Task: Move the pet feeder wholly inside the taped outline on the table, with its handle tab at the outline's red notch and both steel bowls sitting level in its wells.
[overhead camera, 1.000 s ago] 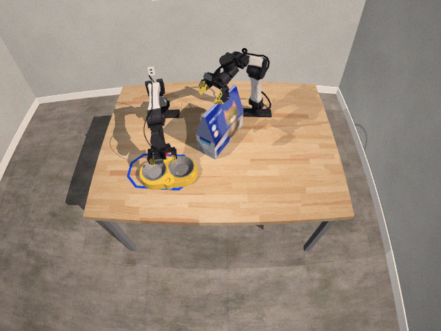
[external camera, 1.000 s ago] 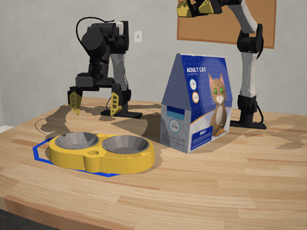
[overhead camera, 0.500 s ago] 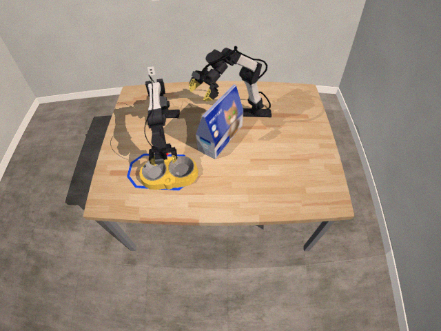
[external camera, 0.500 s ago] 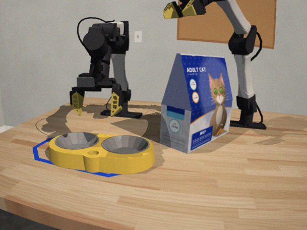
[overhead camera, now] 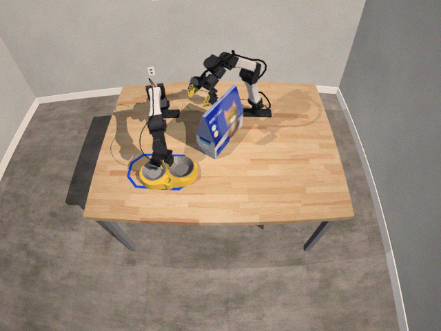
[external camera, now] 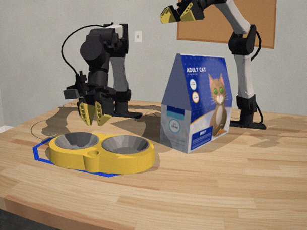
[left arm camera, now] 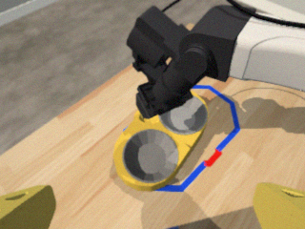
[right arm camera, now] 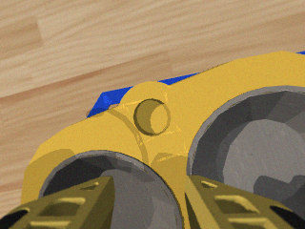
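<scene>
The yellow feeder (overhead camera: 188,181) (external camera: 129,164) (left arm camera: 138,125) (right arm camera: 210,78) lies partly inside the blue outline (overhead camera: 129,169) (external camera: 35,153) (left arm camera: 235,115) and overhangs its bag-side end. Both steel bowls, bag-side bowl (overhead camera: 183,167) (external camera: 125,146) (left arm camera: 152,157) and far bowl (overhead camera: 154,174) (external camera: 77,142) (left arm camera: 183,116), look level. A rounded tab with a hole (overhead camera: 167,180) (external camera: 91,162) (right arm camera: 148,91) faces away from the arm bases; the red notch (left arm camera: 213,157) is opposite. My right gripper (overhead camera: 165,164) (external camera: 94,123) (right arm camera: 150,184) is partly open, empty, above the feeder's middle. My left gripper (overhead camera: 198,101) (external camera: 175,20) (left arm camera: 154,193) is wide open, high behind the bag.
A blue cat-food bag (overhead camera: 218,124) (external camera: 208,96) stands upright beside the feeder, between it and the left arm's base. The right arm reaches over the outline's rear edge and hides the notch in the top view. The table's front edge (overhead camera: 227,222) lies beyond the feeder.
</scene>
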Tool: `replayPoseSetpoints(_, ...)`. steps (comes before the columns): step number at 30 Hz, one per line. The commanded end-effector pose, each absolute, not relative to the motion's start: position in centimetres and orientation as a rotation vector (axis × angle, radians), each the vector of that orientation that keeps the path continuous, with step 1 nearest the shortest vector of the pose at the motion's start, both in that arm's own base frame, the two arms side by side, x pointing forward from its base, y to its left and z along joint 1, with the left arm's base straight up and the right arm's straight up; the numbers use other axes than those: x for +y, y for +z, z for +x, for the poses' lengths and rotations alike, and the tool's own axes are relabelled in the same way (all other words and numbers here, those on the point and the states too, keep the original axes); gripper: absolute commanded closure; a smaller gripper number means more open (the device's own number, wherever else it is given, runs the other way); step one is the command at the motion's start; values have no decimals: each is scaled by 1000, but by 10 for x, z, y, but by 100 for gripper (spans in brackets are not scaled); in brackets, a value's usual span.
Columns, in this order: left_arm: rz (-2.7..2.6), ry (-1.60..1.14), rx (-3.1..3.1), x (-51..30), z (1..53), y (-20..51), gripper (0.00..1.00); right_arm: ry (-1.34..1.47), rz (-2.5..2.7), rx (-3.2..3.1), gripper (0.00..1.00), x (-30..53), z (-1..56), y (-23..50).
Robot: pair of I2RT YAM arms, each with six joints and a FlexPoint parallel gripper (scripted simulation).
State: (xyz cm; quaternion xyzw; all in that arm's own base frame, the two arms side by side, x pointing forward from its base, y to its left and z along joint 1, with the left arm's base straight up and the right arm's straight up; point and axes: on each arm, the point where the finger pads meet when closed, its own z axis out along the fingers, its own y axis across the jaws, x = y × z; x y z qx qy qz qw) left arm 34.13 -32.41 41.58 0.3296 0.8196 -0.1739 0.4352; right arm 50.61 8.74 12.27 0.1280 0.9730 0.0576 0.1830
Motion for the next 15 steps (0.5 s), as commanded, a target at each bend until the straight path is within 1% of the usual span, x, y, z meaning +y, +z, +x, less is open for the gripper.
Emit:
replayPoseSetpoints(1,768,-435,2005,-319,349,421,0,204,733,2696,62,90,517,123)
replayPoseSetpoints(10,755,-423,2020,-318,360,395,0,271,1289,2540,62,92,531,104)
replayPoseSetpoints(12,755,-423,2020,-318,360,395,0,271,1289,2540,62,92,531,104)
replayPoseSetpoints(15,748,-420,2020,-317,363,387,0,293,1530,2435,62,93,535,96)
